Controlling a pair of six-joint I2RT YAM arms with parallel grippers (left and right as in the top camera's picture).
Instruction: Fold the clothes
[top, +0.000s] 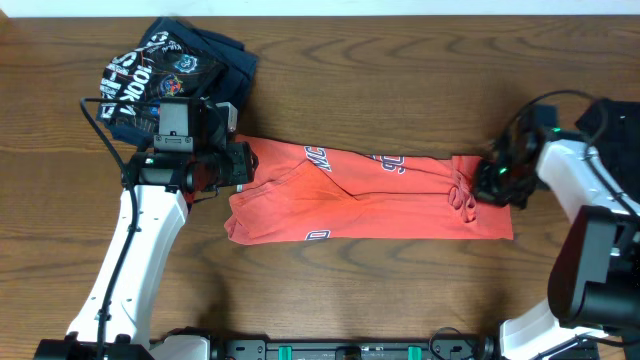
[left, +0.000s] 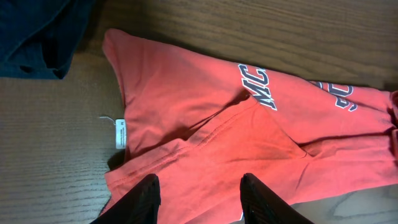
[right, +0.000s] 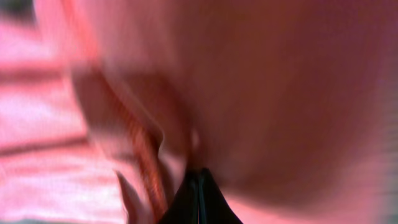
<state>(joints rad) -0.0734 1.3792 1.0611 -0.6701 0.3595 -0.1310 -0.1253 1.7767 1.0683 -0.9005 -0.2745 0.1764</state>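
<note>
A red-orange shirt (top: 370, 195) with dark lettering lies stretched across the table's middle, partly folded lengthwise. It also shows in the left wrist view (left: 205, 118), with a white label (left: 120, 132) at its left edge. My left gripper (left: 199, 186) is open well above the shirt's left end (top: 240, 168). My right gripper (right: 199, 177) is shut on the shirt's right end (top: 478, 185); red fabric (right: 261, 93) fills the right wrist view, blurred.
A pile of dark navy printed clothes (top: 170, 75) lies at the back left, close behind the left arm; its corner shows in the left wrist view (left: 37, 37). Bare wooden table (top: 400, 290) lies in front of the shirt.
</note>
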